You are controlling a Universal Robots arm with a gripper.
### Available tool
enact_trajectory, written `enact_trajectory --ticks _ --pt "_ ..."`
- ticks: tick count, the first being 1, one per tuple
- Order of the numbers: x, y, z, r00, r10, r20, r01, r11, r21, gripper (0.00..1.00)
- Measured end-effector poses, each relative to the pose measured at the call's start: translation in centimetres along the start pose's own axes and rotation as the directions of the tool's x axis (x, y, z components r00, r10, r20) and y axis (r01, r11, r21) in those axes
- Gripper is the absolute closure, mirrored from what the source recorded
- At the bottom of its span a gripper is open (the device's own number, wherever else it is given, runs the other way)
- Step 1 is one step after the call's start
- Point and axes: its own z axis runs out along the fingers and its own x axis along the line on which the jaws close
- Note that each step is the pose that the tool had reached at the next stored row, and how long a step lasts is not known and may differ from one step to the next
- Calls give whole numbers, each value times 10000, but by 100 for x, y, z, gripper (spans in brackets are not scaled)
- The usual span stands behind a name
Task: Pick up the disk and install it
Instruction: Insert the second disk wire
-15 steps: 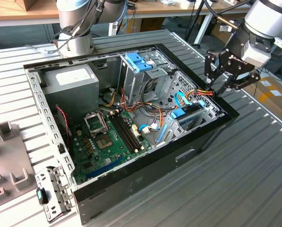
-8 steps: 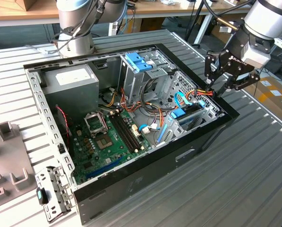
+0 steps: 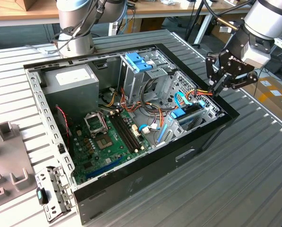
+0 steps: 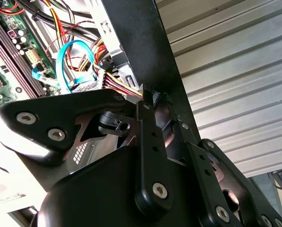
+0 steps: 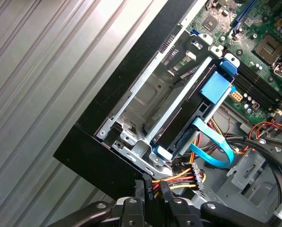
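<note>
My gripper (image 3: 215, 90) hangs over the open computer case's (image 3: 131, 189) rim on the exterior view's right. It is shut on a black power connector (image 5: 148, 188) with red, yellow and black wires (image 5: 181, 177); the closed fingertips (image 4: 146, 101) pinch that plug. Just beyond the plug, a light-blue bracket (image 5: 215, 87) lies in the drive cage (image 5: 145, 99). The disk (image 5: 176, 130) sits in that bracket as a dark flat slab, mostly hidden by the bracket and a cage rail. A flat blue data cable (image 5: 211, 149) runs to its end.
The green motherboard (image 3: 103, 142) covers part of the case floor. At the back stands a grey metal box (image 3: 72, 80) with a white sticker, and a second blue bracket (image 3: 138, 61) stands upright. A robot base (image 3: 74, 33) stands behind the case, and grey fixtures (image 3: 11, 151) lie on the slatted table.
</note>
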Motion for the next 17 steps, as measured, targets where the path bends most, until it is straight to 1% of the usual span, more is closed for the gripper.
enact_trajectory --ticks 7,9,12,17 --pt "0 0 -5 10000 -7 -4 7 10000 -3 73" --pt "9 7 -5 10000 -98 -6 98 10000 -11 73" --pt "12 9 -5 9997 -223 -41 223 9997 -44 73" --pt "12 9 -6 9997 -240 -50 240 9997 -53 73"
